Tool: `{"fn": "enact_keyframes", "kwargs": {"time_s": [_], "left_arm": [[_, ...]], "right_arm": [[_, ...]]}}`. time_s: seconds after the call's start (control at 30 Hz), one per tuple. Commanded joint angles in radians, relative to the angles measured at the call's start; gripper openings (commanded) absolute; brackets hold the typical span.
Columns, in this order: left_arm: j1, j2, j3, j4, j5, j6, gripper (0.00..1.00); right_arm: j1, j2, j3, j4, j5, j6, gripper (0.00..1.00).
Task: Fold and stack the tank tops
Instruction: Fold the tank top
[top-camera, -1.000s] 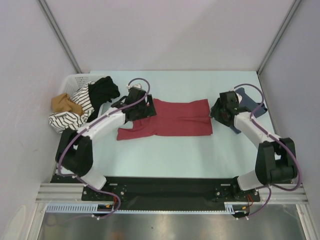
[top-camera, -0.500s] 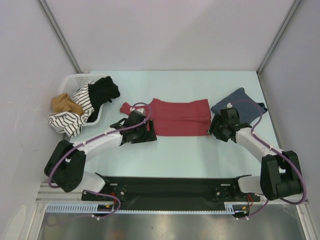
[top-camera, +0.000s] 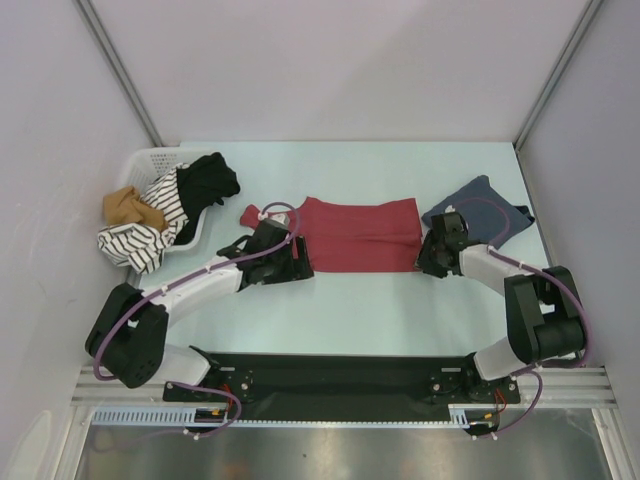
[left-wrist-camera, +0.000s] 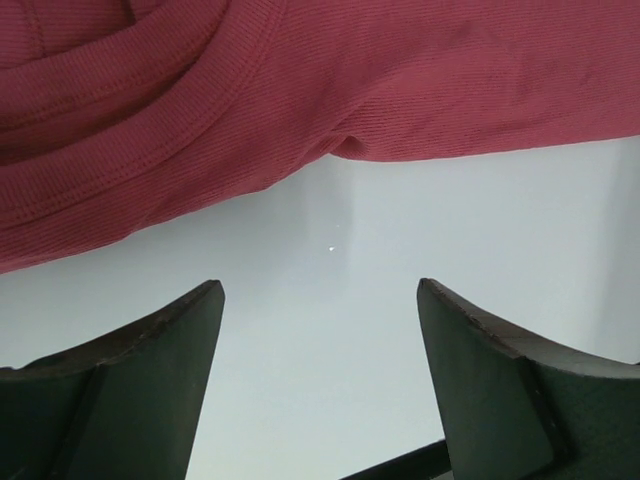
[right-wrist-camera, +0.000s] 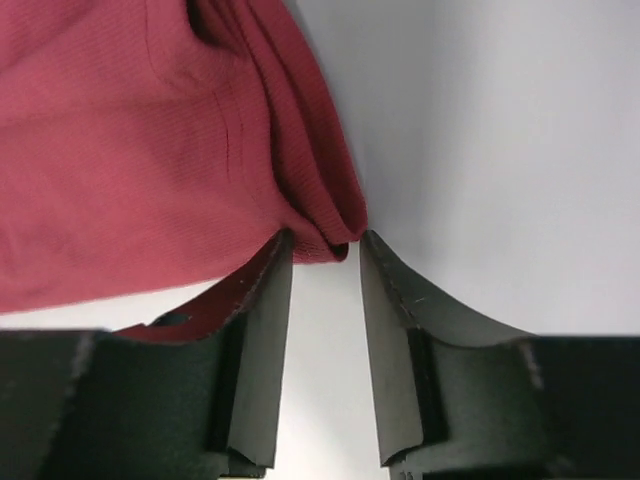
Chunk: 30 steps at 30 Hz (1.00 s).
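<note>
Just ahead of my left gripper, whose fingers stand wide apart over the pale table, lies the curved hem of the brick-red ribbed cloth tank top. My right gripper is closing on that top's folded corner between its tips. Behind its wrist lies the slate blue-grey cloth tank top.
</note>
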Motion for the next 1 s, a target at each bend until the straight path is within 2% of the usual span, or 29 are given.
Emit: {"fn": "enact_keyframes", "kwargs": {"time_s": [0.0,0.03,0.07,0.17,0.47,0.63,0.83,0.97], "left_arm": [[0.030,-0.027,0.007,0.008,-0.004,-0.005,0.83],[0.036,-0.030,0.005,0.006,-0.004,-0.002,0.83],[0.042,-0.030,0.005,-0.001,-0.006,-0.002,0.83],[0.045,-0.041,0.011,-0.034,-0.064,0.002,0.82],[0.045,-0.067,0.007,-0.110,-0.150,0.012,0.80],[0.063,-0.133,-0.007,-0.147,-0.173,0.015,0.80],[0.183,-0.233,-0.065,-0.167,-0.174,-0.002,0.78],[0.292,-0.293,-0.134,-0.109,-0.145,-0.011,0.72]], "right_arm": [[0.007,0.034,0.046,0.033,0.065,0.002,0.37],[0.014,0.039,0.052,0.028,0.074,0.002,0.33],[0.014,0.042,0.057,0.024,0.082,0.000,0.19],[0.028,0.022,0.057,-0.013,0.116,0.003,0.00],[0.044,-0.121,-0.047,-0.106,0.126,0.016,0.00],[0.031,-0.187,-0.093,-0.156,0.116,0.016,0.00],[0.007,-0.222,-0.112,-0.191,0.079,0.006,0.00],[-0.001,-0.236,-0.118,-0.188,0.065,0.003,0.00]]}}
